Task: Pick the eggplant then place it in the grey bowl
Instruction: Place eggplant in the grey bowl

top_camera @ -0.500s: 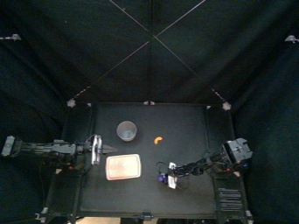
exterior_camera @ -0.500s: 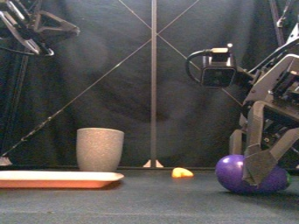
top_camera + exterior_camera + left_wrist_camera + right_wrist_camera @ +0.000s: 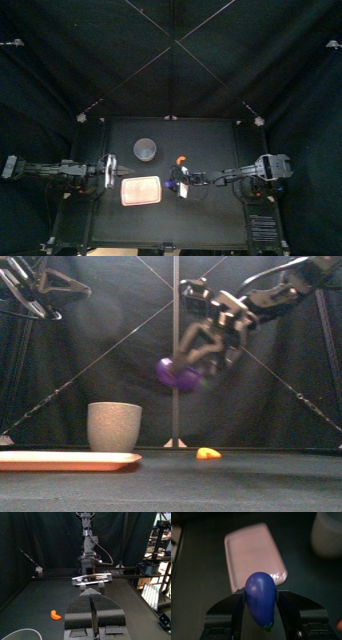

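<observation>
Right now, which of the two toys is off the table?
The purple eggplant, clamped mid-air in the right gripper; the small orange toy lies on the table.

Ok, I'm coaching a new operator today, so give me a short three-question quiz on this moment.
1. True or false: the right gripper holds the eggplant in the air.
2. Which container stands on the table? A: grey bowl. B: red cup. C: wooden box.
3. Fill in: the left gripper has its jaws ____.
Key: 1 true; 2 A; 3 shut.
</observation>
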Controlling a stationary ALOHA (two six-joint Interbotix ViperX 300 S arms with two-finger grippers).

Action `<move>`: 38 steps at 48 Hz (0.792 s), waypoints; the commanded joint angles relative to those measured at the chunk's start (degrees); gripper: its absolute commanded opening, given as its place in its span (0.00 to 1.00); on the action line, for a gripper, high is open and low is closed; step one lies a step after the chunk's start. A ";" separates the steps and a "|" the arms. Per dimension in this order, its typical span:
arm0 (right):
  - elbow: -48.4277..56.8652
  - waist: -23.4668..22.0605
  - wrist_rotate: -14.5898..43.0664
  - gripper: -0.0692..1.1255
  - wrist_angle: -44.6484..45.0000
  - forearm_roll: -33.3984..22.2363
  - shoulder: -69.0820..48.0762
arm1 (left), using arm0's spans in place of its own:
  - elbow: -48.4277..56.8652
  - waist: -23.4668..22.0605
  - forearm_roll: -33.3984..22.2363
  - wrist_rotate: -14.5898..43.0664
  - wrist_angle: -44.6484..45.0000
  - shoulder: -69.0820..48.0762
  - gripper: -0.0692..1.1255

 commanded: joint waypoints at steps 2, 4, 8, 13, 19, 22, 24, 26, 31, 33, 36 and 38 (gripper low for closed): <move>-8.88 -5.71 0.09 0.53 -0.26 -5.80 -0.44 | -0.70 0.18 0.09 0.09 -0.26 0.09 0.05; -10.90 -7.03 0.09 0.53 -0.18 -6.86 0.62 | -0.70 0.18 0.09 0.09 -0.26 0.18 0.05; -15.12 -9.67 0.09 0.53 -0.26 -8.35 3.34 | -0.70 0.18 0.18 0.09 -0.26 0.09 0.05; -19.42 -11.95 0.00 0.53 -1.05 -8.53 7.38 | -0.62 0.18 0.09 0.09 -0.26 -0.09 0.05; -25.05 -13.45 -0.18 0.54 -2.11 -8.70 12.92 | -0.53 0.18 0.09 0.09 -0.26 -0.26 0.05; -27.86 -14.15 0.09 0.54 -2.72 -8.35 15.64 | -0.44 0.26 0.18 0.09 -0.26 -0.26 0.05; -29.71 -14.41 0.09 0.54 -2.99 -8.35 17.23 | -0.44 0.26 0.09 0.09 -0.26 -0.26 0.05; -31.38 -14.59 0.09 0.54 -3.08 -8.35 18.72 | -0.44 0.26 0.09 0.09 -0.26 -0.26 0.05; -34.63 -14.77 0.18 0.54 -2.99 -8.35 21.53 | -0.35 0.26 0.09 0.09 -0.26 -0.44 0.05; -35.33 -14.85 0.18 0.56 -2.99 -8.26 22.06 | -0.35 0.26 0.09 0.09 -0.26 -0.44 0.05; -35.77 -15.21 0.18 0.60 -2.99 -7.82 22.50 | -0.35 0.26 0.09 0.09 -0.26 -0.62 0.05; -35.68 -15.47 0.18 0.63 -2.99 -7.38 22.50 | -0.35 0.26 0.09 0.09 -0.26 -0.62 0.05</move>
